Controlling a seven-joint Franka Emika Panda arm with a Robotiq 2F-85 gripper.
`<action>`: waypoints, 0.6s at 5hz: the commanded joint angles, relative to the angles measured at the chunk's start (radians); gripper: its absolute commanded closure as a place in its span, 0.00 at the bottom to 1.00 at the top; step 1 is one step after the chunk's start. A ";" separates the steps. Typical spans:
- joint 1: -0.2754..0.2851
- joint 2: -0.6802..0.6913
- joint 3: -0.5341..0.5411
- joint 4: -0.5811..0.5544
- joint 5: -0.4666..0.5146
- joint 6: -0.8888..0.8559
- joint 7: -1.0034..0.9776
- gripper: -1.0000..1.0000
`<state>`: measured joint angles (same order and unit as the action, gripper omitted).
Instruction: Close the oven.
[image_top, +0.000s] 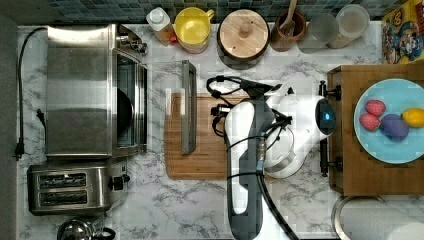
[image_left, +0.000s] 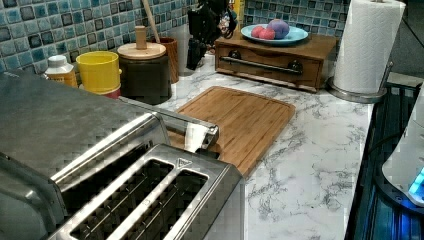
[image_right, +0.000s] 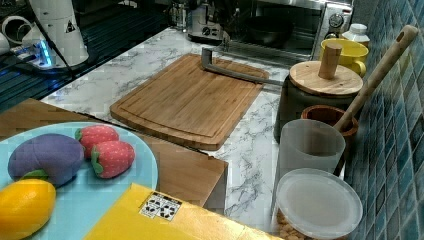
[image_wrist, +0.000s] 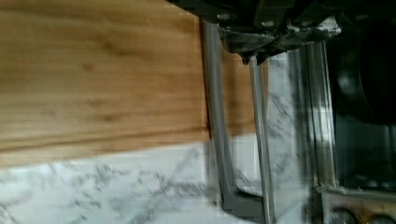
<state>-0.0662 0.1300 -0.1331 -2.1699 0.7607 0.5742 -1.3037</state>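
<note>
The oven (image_top: 80, 92) stood at the left of the top view, its door down and handle (image_top: 188, 107) over the cutting board (image_top: 200, 160). End effector (image_wrist: 261, 42) state: almost closed; whether it holds anything, cannot tell. Risk: a glancing push could slip off the handle.

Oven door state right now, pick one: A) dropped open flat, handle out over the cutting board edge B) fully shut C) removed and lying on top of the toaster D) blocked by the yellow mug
A: the oven has its glass door lying flat toward the cutting board, with the bar handle over the board's edge and the dark interior exposed in the right view.
</note>
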 joint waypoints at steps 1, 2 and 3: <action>0.023 0.060 0.038 -0.040 0.163 0.164 -0.237 1.00; 0.018 0.096 0.077 -0.049 0.283 0.220 -0.326 1.00; 0.015 0.130 0.098 -0.027 0.305 0.238 -0.333 1.00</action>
<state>-0.0674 0.2646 -0.0803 -2.2031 0.9771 0.7837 -1.5518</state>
